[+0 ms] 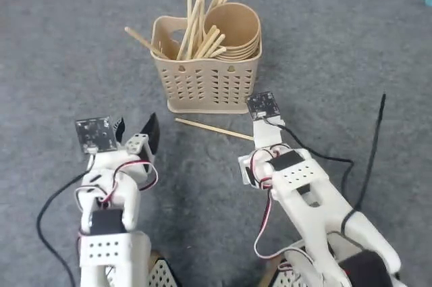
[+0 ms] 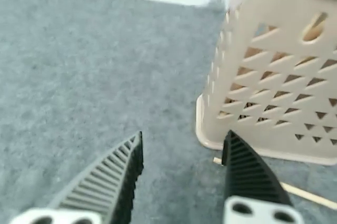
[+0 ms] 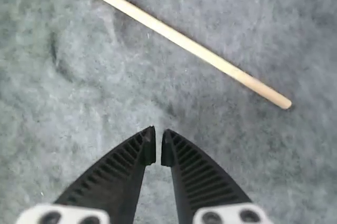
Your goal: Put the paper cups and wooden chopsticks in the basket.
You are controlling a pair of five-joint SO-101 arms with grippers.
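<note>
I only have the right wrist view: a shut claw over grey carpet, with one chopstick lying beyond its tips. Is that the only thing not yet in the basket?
Observer: Yes. In the high view that chopstick is the lone item on the carpet, lying just in front of the basket.
Operator: Are the cups in?
Observer: A nested stack of paper cups sits in the basket's right side, with a bundle of chopsticks leaning beside it.
Operator: And the other arm?
Observer: The left claw is open and empty, just short of the basket's front left corner.
</note>
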